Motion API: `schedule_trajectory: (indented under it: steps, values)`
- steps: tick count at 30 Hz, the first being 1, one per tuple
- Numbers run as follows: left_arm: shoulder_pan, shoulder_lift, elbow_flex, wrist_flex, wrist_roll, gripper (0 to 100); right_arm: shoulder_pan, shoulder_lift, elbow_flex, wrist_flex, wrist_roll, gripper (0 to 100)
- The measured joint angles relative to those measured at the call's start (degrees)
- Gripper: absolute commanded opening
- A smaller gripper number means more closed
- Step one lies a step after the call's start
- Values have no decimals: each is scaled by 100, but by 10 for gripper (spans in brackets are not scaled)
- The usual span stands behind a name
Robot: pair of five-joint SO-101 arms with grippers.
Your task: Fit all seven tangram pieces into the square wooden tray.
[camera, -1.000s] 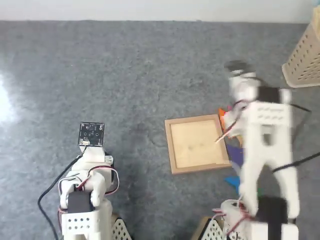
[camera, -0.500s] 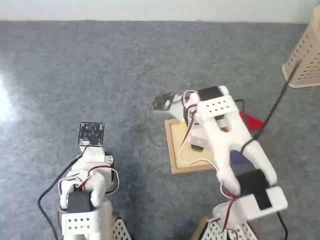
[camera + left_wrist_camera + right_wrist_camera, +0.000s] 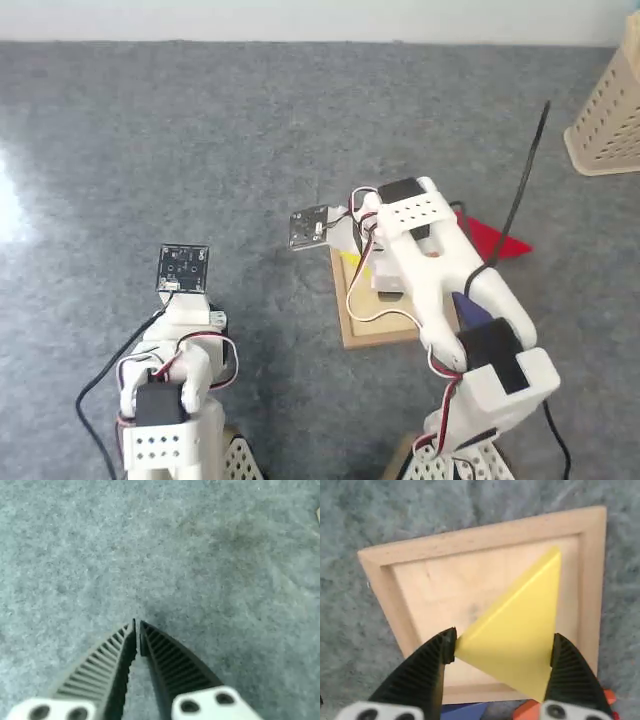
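Observation:
The square wooden tray (image 3: 480,535) lies under my right gripper (image 3: 501,644), which is shut on a yellow triangle (image 3: 520,630). The triangle hangs tilted over the tray's inside, one tip near a corner. In the high view the right arm (image 3: 430,260) stretches across the tray (image 3: 345,305), and a sliver of the yellow triangle (image 3: 350,262) shows at the tray's left rim. A red triangle (image 3: 490,240) and a purple piece (image 3: 470,305) lie right of the tray. My left gripper (image 3: 136,626) is shut over bare carpet, far left of the tray.
A blue piece (image 3: 470,711) and an orange piece (image 3: 525,711) lie just outside the tray's rim. A perforated beige basket (image 3: 610,120) stands at the far right. The left arm (image 3: 170,370) sits folded at the front left on grey carpet.
The right arm swung from the pieces right of the tray leftward over the tray, bringing the yellow triangle. The left arm stayed still.

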Motion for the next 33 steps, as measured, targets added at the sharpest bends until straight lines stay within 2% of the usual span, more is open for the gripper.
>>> schedule_trajectory:
  steps: [2, 8, 10, 15, 18, 23, 28, 33]
  values:
    - [0, 0, 0, 0, 0, 12, 0, 0, 0, 0, 114, 228]
    - [0, 0, 0, 0, 0, 12, 0, 0, 0, -9, 149, 396]
    - [0, 0, 0, 0, 0, 12, 0, 0, 0, -18, 149, 404]
    - [0, 0, 0, 0, 0, 12, 114, 0, -18, -18, 149, 344]
    - [0, 0, 0, 0, 0, 12, 167, 0, -132, 26, 35, 244]
    - [0, 0, 0, 0, 0, 12, 281, 0, -1020, 774, -1327, 12]
    - [0, 0, 0, 0, 0, 12, 598, -26, -1697, 1196, -2927, 10]
    - [0, 0, 0, 0, 0, 12, 879, -721, -1371, 1002, -3516, 9]
